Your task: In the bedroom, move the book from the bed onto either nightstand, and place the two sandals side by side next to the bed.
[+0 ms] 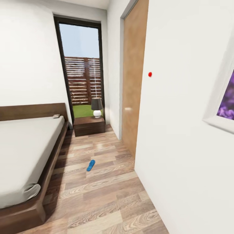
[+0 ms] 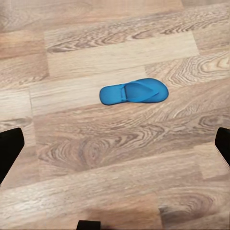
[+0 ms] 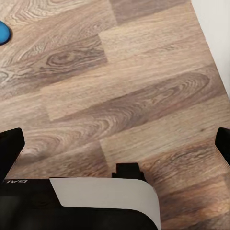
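One bright blue sandal (image 1: 91,165) lies on the wood floor between the bed (image 1: 22,152) and the right wall. In the left wrist view a blue sandal (image 2: 134,91) lies flat on the planks, ahead of my open left gripper (image 2: 115,148), whose dark fingertips (image 2: 9,148) stand wide apart with nothing between them. My right gripper (image 3: 115,148) is open too, over bare floor, with a blue sandal edge (image 3: 3,31) at the frame's border. A small thin book (image 1: 56,116) rests on the mattress by the headboard. The dark brown nightstand (image 1: 89,126) stands beyond the bed's far corner.
A lamp (image 1: 96,107) with a dark shade sits on the nightstand, before the tall black-framed window (image 1: 81,65). A wooden door (image 1: 133,81) and a white wall with the lavender picture (image 1: 227,100) bound the right side. My own white base (image 3: 103,203) is below the right gripper.
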`<state>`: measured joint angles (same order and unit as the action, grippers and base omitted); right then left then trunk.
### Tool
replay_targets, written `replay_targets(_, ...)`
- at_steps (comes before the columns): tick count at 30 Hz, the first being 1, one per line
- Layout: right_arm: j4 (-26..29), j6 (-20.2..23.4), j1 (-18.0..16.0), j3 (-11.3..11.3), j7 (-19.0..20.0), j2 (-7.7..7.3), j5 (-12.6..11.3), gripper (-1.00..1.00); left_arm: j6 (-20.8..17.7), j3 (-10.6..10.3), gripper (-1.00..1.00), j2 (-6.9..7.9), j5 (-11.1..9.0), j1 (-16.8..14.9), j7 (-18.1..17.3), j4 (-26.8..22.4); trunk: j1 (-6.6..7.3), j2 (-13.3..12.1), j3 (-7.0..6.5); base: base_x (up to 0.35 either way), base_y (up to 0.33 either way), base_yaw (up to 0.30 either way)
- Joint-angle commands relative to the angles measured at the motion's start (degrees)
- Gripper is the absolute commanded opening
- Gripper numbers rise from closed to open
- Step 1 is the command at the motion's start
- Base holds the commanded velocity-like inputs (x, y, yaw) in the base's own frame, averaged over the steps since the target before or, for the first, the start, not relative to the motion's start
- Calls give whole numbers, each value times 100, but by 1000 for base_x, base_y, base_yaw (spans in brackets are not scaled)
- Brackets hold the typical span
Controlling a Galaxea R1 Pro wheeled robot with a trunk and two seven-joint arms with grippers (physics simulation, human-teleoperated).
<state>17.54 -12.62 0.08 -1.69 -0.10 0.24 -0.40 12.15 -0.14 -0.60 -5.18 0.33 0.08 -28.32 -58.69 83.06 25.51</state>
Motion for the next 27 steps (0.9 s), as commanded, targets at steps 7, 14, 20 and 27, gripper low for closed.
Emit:
replay_targets(7, 4, -12, 1, -18, 0, 3, -4, 100, 6, -3, 100, -1, -53, 2, 1, -7, -4, 2, 4, 261, 0, 1)
replay_targets(14, 4, -12, 1, -23, 0, 3, -4, 100, 6, -3, 100, -1, -53, 2, 1, -7, -4, 2, 4, 24, 0, 83)
replay_targets(20, 4, -12, 1, -24, -5, 2, -4, 100, 6, -3, 100, -1, -53, 2, 1, -7, -4, 2, 4, 2, 0, 265)
replay_targets(27, 4, -12, 1, -23, -4, 3, -4, 100, 6, -3, 100, -1, -53, 2, 1, -7, -4, 2, 4, 0, 0, 291)
